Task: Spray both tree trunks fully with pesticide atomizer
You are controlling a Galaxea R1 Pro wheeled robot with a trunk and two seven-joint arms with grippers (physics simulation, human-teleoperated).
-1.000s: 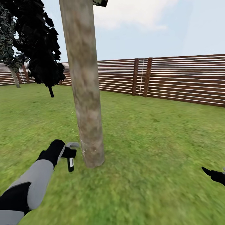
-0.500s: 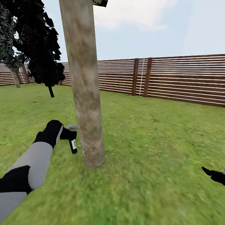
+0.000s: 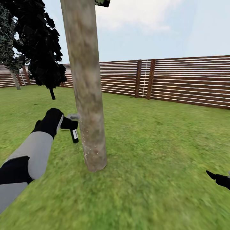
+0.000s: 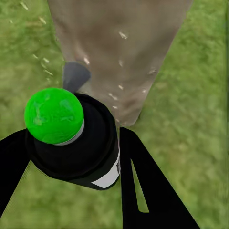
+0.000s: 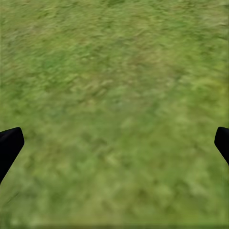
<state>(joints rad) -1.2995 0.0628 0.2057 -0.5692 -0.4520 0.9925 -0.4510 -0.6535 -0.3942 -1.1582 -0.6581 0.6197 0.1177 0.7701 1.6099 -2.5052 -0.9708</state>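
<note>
A thick grey-brown tree trunk rises from the lawn in the head view, left of centre. Pale spray specks dot its lower part. My left gripper is shut on the pesticide atomizer, a black bottle with a white label. In the left wrist view the atomizer shows a bright green cap and a grey nozzle pointing at the trunk, a short way from the bark. My right gripper hangs low at the right edge, open over bare grass.
A brown slatted fence closes the lawn behind. A dark narrow conifer stands at the far left, with another small tree beyond it. Open grass spreads right of the trunk.
My left arm has lifted the atomizer up along the trunk, from near the base to about a third higher. More spray specks show on the bark. The right gripper has stayed put.
</note>
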